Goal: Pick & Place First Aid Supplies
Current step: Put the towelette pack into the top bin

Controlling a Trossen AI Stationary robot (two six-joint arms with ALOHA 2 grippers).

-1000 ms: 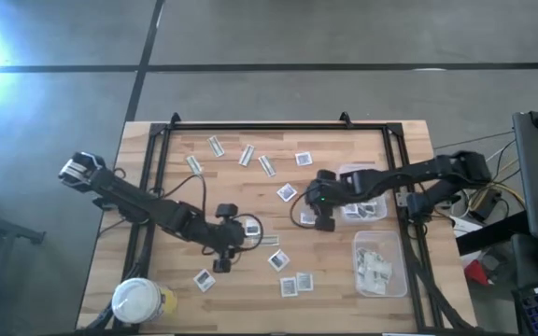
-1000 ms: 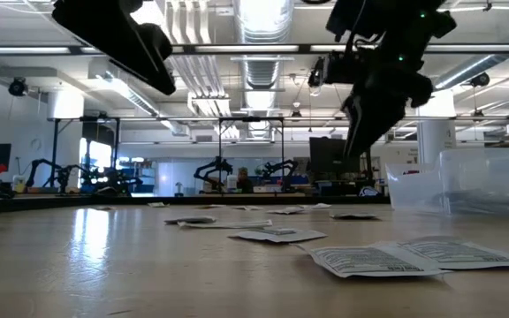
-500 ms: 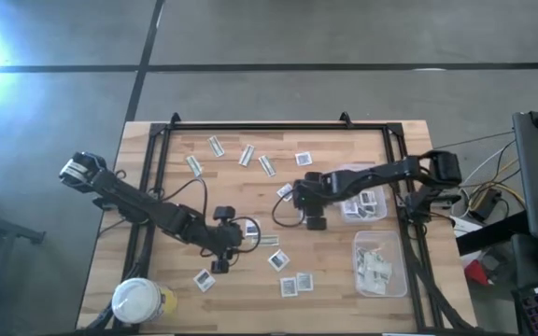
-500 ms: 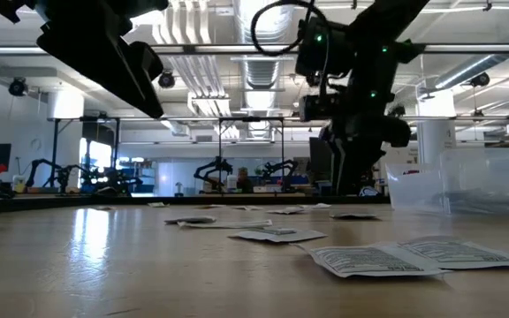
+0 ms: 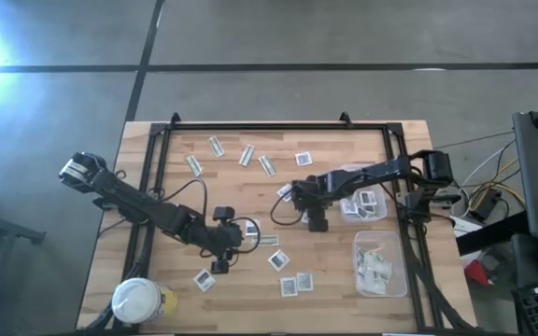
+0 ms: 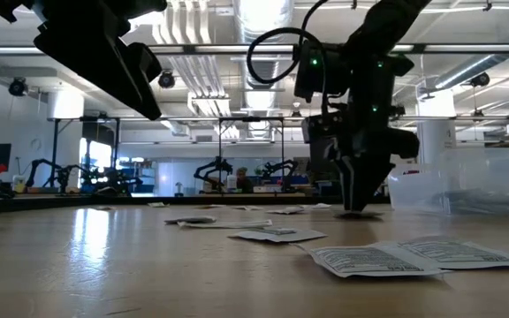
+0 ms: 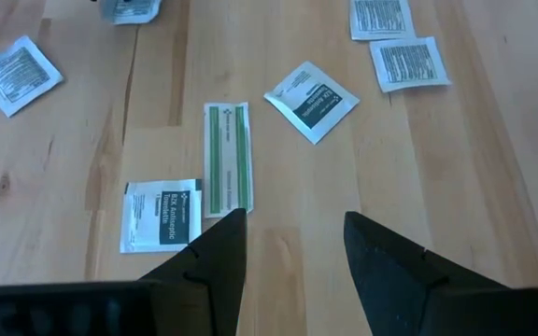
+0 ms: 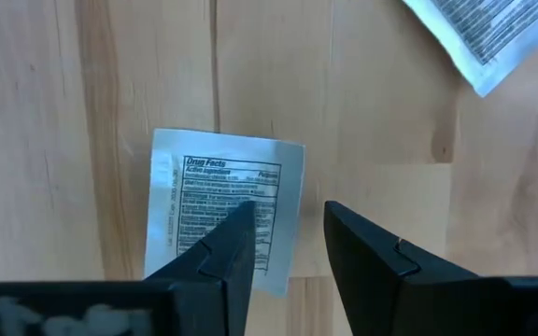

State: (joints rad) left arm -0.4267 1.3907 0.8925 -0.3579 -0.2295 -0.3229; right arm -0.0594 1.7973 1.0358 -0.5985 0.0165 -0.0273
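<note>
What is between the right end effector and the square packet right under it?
Nothing visible. The right end effector hangs open directly over the square white packet, with another packet near it. Whether it touches yet is unclear.

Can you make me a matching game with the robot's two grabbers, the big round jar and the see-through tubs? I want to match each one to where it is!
Things:
1. left gripper
2. right gripper
3. white-lidded jar
4. clear tubs

Places:
A. table's near left corner
B. right side of the table
C. open, low over a square white packet
D. open, above a green-and-white strip

Pairs: 1-D, 2-C, 3-A, 4-B
</note>
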